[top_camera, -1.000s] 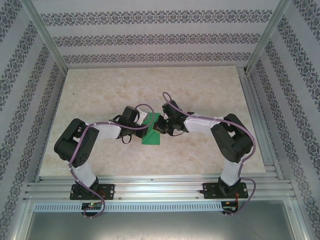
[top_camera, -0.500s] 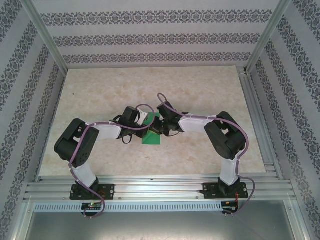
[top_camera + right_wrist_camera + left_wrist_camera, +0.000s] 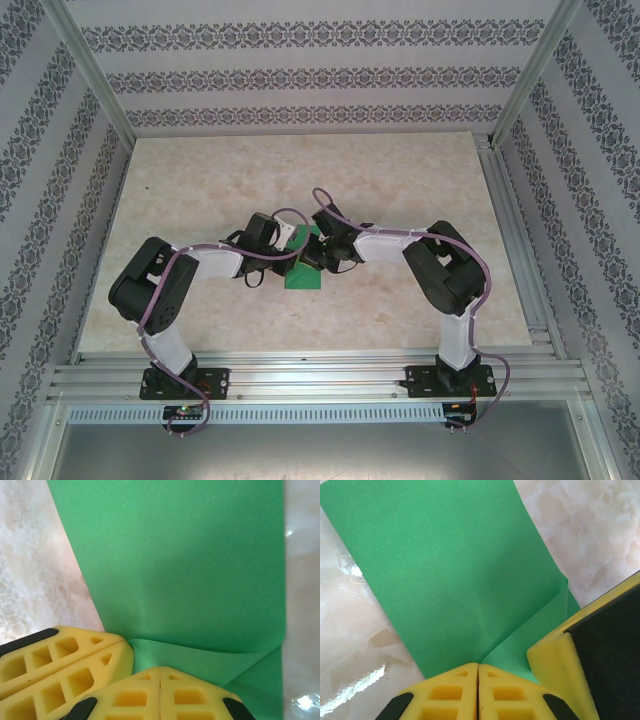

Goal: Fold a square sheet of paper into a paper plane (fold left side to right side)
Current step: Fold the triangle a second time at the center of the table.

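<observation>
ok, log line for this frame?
green sheet: on table, corner folded | left gripper: shut at sheet | right gripper: shut at fold

Readable text, labels, brands, numbers, signs: none in any view.
Item, square sheet of paper (image 3: 455, 570): plain matte green, unprinted on the faces shown.
Item, wall covering (image 3: 300, 38): repeating bands of dark ornament, pattern only, too fine to read as lettering.

Pale marbled table (image 3: 200, 180), glossy in places. Green square sheet of paper (image 3: 303, 273) lies on it near the middle. One corner flap creased over.
</observation>
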